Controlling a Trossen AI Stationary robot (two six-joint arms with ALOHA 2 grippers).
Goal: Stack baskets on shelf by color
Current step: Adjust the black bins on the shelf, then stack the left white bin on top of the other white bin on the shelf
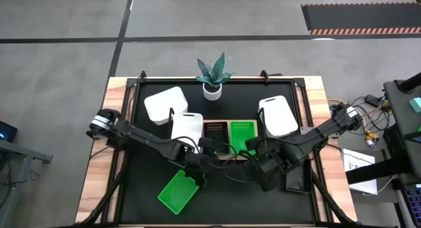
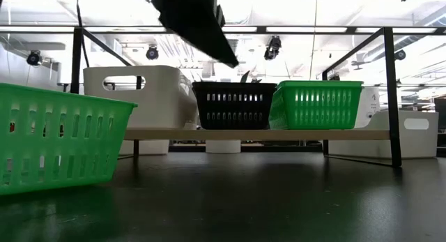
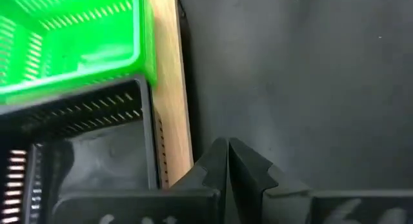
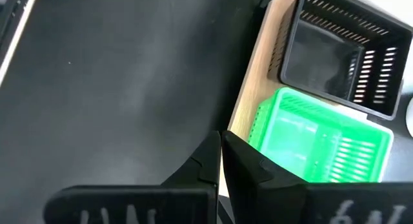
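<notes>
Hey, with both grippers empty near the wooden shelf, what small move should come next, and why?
Probably the left gripper, shut and empty, should open and swing toward the loose bright green plastic basket on the black mat. Its match, the green basket on the light-brown wooden shelf, sits beside the black basket.

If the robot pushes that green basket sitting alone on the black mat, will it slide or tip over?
The loose green basket would probably slide: it looks low and wide with a flat bottom. Its slotted plastic walls suggest it is light and fairly stiff. A nudge near one corner would likely spin it.
</notes>
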